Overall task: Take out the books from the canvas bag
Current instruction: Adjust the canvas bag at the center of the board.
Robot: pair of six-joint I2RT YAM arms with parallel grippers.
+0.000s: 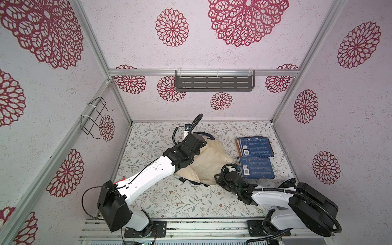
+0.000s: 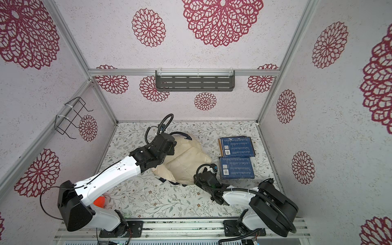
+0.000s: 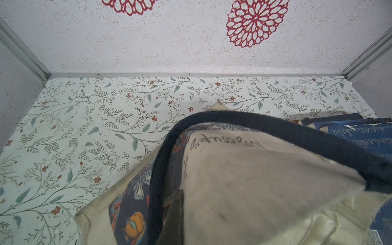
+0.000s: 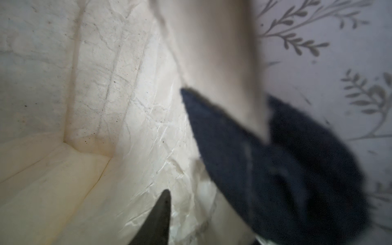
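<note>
The cream canvas bag lies crumpled in the middle of the table, and its navy strap arches over the cloth. My left gripper is at the bag's far left end, shut on the cloth; only one dark finger shows. My right gripper is at the bag's near right edge. One of its fingers is inside the bag; the rim cloth hides the other. Dark blue books lie to the right in two flat stacks.
A grey slotted shelf hangs on the back wall and a black wire rack on the left wall. Something orange lies under my left arm near the front. Walls close the table in on three sides.
</note>
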